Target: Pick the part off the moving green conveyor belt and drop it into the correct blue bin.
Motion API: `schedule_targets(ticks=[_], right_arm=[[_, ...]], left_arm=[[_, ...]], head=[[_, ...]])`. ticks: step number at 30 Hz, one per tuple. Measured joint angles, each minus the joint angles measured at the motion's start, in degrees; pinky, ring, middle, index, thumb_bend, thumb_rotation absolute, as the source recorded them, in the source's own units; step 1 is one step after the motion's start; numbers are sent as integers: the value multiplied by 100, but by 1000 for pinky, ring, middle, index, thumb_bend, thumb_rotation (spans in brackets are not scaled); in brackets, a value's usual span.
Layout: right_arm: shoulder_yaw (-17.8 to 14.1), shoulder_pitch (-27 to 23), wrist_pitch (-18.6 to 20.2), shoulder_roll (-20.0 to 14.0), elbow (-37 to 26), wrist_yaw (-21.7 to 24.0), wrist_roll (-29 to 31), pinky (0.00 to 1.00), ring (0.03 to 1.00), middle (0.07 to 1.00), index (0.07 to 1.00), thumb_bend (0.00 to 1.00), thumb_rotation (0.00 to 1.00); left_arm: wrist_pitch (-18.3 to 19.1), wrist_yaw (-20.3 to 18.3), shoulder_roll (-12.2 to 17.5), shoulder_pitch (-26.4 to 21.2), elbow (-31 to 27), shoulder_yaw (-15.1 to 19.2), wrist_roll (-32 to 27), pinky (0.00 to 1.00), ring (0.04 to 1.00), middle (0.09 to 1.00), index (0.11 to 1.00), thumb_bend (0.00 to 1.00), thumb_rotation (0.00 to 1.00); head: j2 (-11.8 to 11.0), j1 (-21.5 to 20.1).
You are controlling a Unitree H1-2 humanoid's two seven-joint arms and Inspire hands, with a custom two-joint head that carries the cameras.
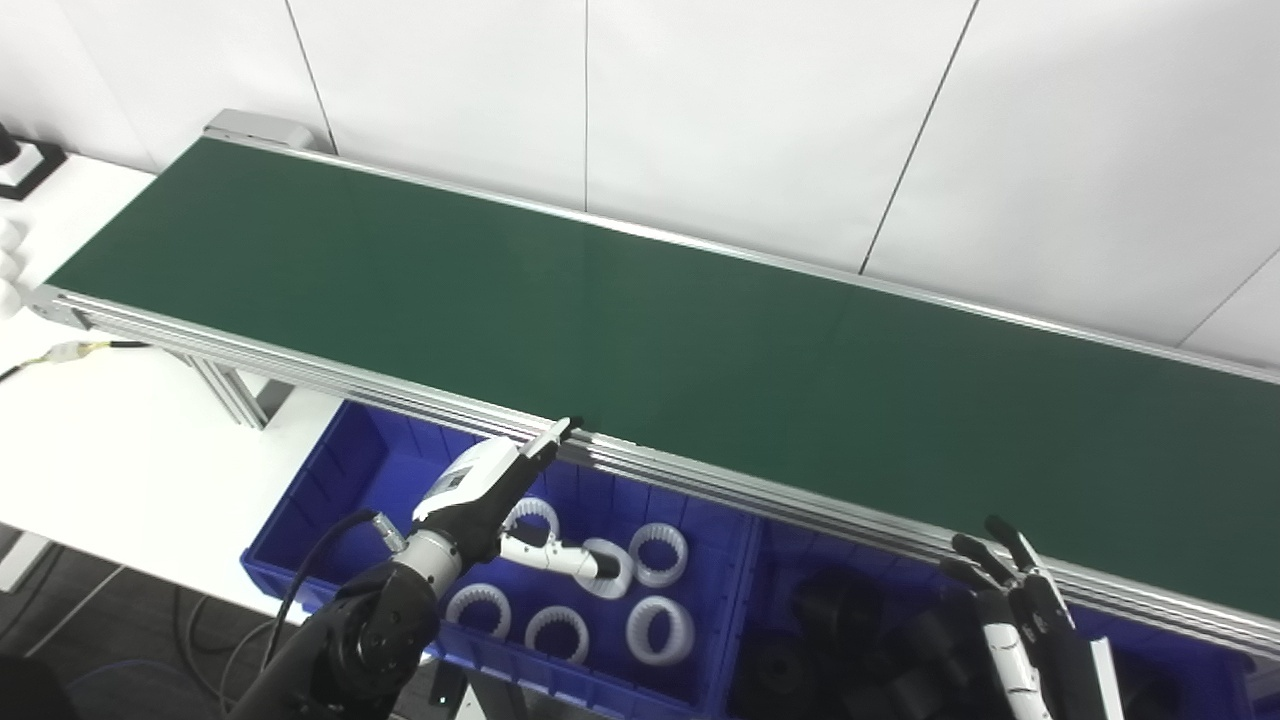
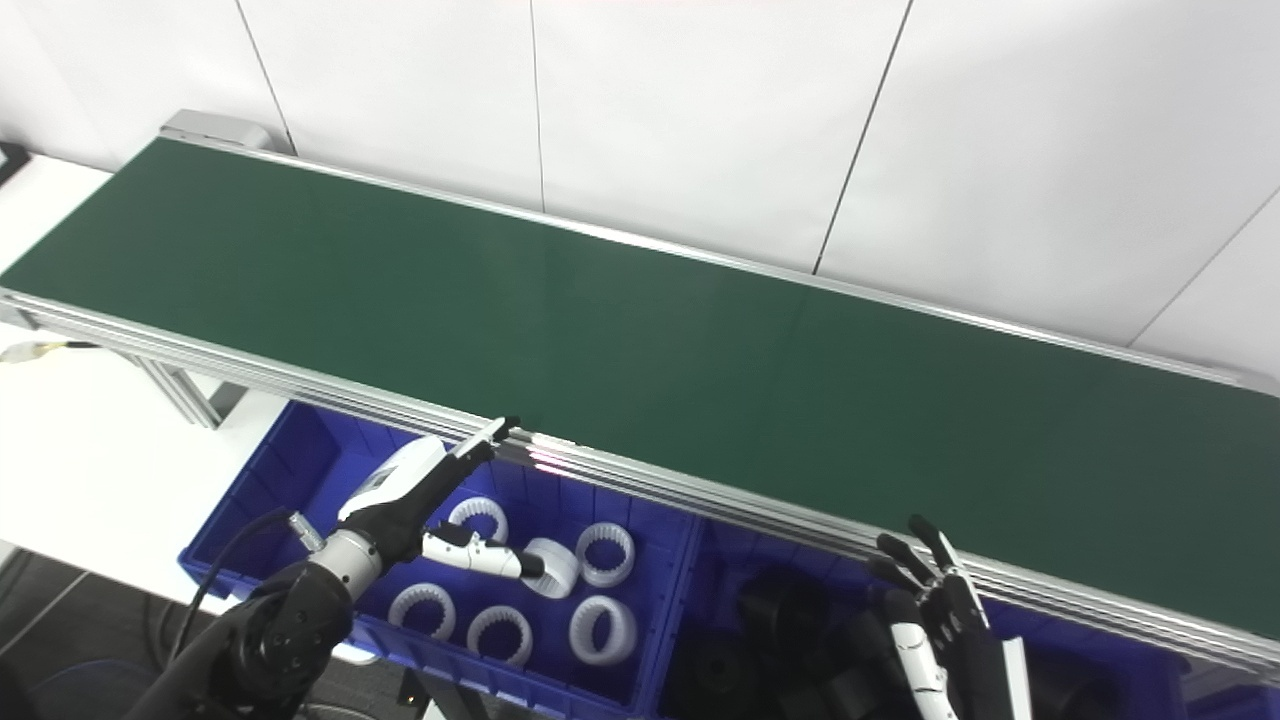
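Note:
The green conveyor belt (image 1: 640, 320) runs from upper left to lower right, and I see no part on it. My left hand (image 1: 490, 490) is open above the left blue bin (image 1: 330, 480), fingers pointing up at the belt's near rail and thumb stretched right. A white toothed ring (image 1: 612, 570) lies tilted at the thumb tip; I cannot tell if they touch. Several more white rings (image 1: 660, 630) lie in that bin. My right hand (image 1: 1020, 610) is open with fingers spread, over the right blue bin (image 2: 1090, 650) holding black parts (image 1: 830, 600).
The belt's aluminium rail (image 1: 760, 495) overhangs the back of both bins. A white table (image 1: 110, 440) lies at the left, with a cable and connector (image 1: 70, 351) on it. A white panelled wall (image 1: 760, 120) stands behind the belt.

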Motion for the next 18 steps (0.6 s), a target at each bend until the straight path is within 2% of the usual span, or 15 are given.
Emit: schedule_targets(ticks=[2, 6, 10, 11, 13, 14, 15, 17, 18], right_arm=[[0, -2, -1, 2, 20, -1, -13, 665, 745, 799, 896, 552, 713], [19, -10, -1, 28, 50, -1, -33, 664, 748, 804, 901, 562, 720], [42, -14, -5, 57, 192, -4, -71, 658, 744, 802, 901, 573, 722], [51, -10, -7, 57, 216, -5, -82, 657, 743, 800, 900, 570, 721], [70, -13, -20, 65, 231, -11, -102, 662, 752, 808, 903, 549, 725], [88, -12, -35, 71, 240, -21, -136, 662, 753, 808, 903, 548, 725], [109, -13, -46, 77, 256, -26, -192, 661, 753, 808, 903, 546, 730], [160, -11, -91, 96, 325, -38, -271, 657, 749, 804, 897, 550, 727], [184, -15, -129, 119, 397, -46, -307, 653, 745, 801, 892, 558, 723]], left_arm=[[-172, 110, -105, -4, -215, 16, -162, 734, 863, 945, 970, 961, 685], [-747, 213, -461, -106, -414, -1, -980, 771, 859, 920, 937, 925, 686], [-952, 183, -826, -245, -406, -84, -1691, 761, 841, 890, 919, 945, 737], [-1068, 181, -925, -283, -361, -117, -1860, 750, 836, 880, 912, 942, 745], [-1256, 187, -1057, -357, -228, -191, -2023, 729, 822, 867, 903, 936, 768], [-1335, 191, -1130, -396, -126, -251, -2096, 728, 822, 867, 903, 936, 769], [-1386, 192, -1178, -413, -32, -307, -2122, 718, 818, 864, 900, 922, 785], [-1500, 195, -1300, -412, 142, -397, -2202, 707, 809, 859, 891, 897, 793], [-1579, 195, -1365, -410, 233, -422, -2262, 716, 810, 859, 890, 879, 793]], head=[[-27, -18], [-141, -167], [-237, -290], [-255, -308], [-509, -553], [-510, -554], [-606, -685], [-607, -686], [-720, -817]])
